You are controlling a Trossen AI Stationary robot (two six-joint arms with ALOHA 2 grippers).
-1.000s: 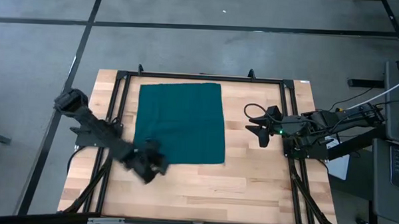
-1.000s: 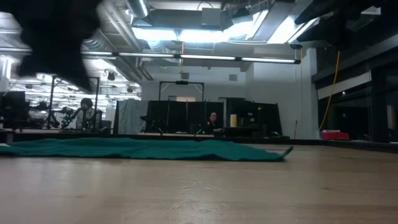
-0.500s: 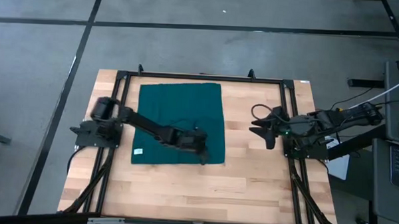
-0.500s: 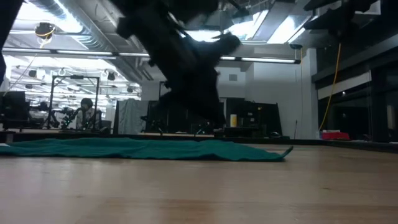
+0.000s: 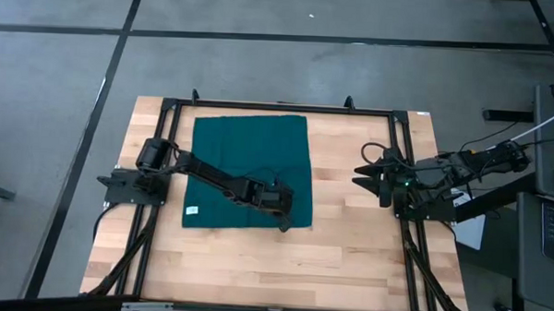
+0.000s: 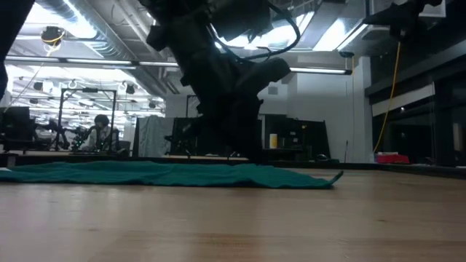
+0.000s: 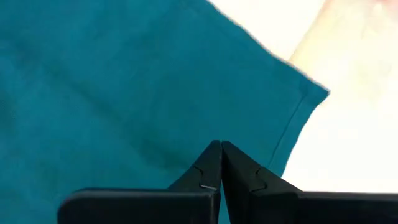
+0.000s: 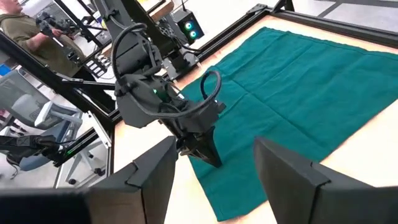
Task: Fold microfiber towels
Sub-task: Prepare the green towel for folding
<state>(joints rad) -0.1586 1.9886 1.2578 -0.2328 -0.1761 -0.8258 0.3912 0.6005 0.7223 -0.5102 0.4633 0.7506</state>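
The dark teal-green towel (image 5: 249, 168) lies spread flat on the wooden table, with a small white tag (image 5: 192, 210) by its near left corner. It also shows in the low view (image 6: 167, 175). My left gripper (image 5: 284, 219) is shut and points down over the towel's near right corner (image 7: 314, 96). Its fingertips (image 7: 221, 149) stand at the cloth a little in from that corner. My right gripper (image 5: 370, 177) is open and empty, above bare wood to the right of the towel. My left gripper's shut fingertips (image 8: 210, 160) come from above at the towel near its near right corner. I cannot tell whether they touch the cloth. The towel lies flat there, with no fold raised between the fingers.
A black metal frame (image 5: 279, 107) runs around the work area. Bare wood (image 5: 282, 262) lies between the towel and the table's near edge. People sit at desks in the room beyond the table (image 6: 98, 131).
My left arm has swung from the table's near left part toward the right, across the towel's near edge, and has come down over its near right corner. The white tag has come into view. My right gripper has drawn back a little toward the table's right edge. The towel has stayed flat.
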